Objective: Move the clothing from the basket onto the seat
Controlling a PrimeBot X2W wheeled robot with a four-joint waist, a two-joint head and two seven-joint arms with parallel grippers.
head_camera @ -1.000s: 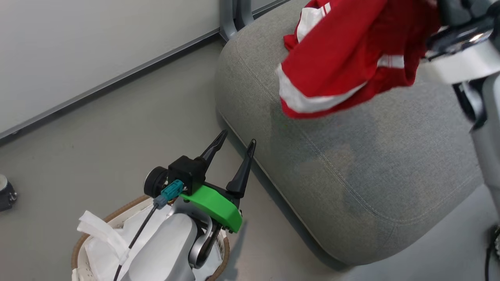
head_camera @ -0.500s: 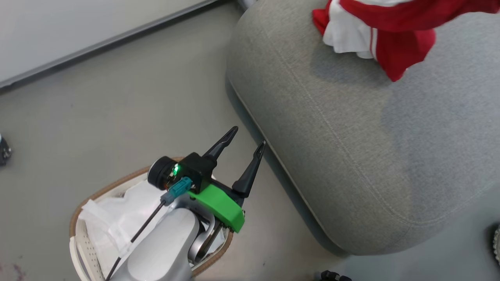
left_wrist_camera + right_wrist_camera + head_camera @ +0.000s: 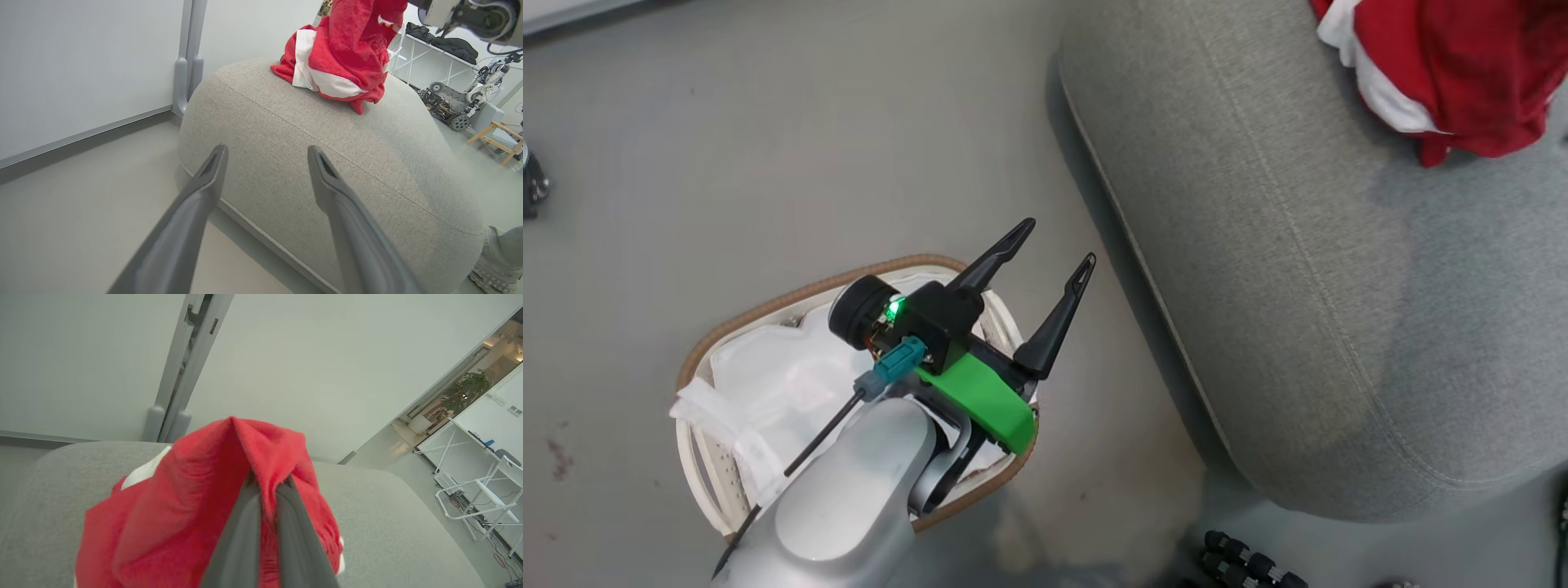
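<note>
Grey floor (image 3: 768, 147) fills the head view, and the camera has tipped down since a second ago: the whole scene has slid. One basket (image 3: 768, 298), brown-rimmed, now shows almost whole, with its white liner (image 3: 768, 384) rumpled inside. Over it hangs the left gripper (image 3: 1059, 241), jaws spread wide and empty, as before. One seat (image 3: 1258, 286) runs up the right side. The clothing (image 3: 1462, 73), which dangled over the cushion a second ago, now sits bunched on the seat's top at the upper right corner: bright red with a white band along the edge.

Left wrist view: the left gripper (image 3: 266, 150) has two dark fingers well apart and nothing between them. Beyond them is the seat (image 3: 327, 163), and on its far end the clothing (image 3: 343, 53), one red heap with white panels, its top drawn upward.

Right wrist view: the right gripper (image 3: 269, 479) has its jaws nearly together, pinching a peak of the clothing (image 3: 184, 498). One bundle; how many garments, I cannot tell. The seat (image 3: 388, 506) lies underneath.
</note>
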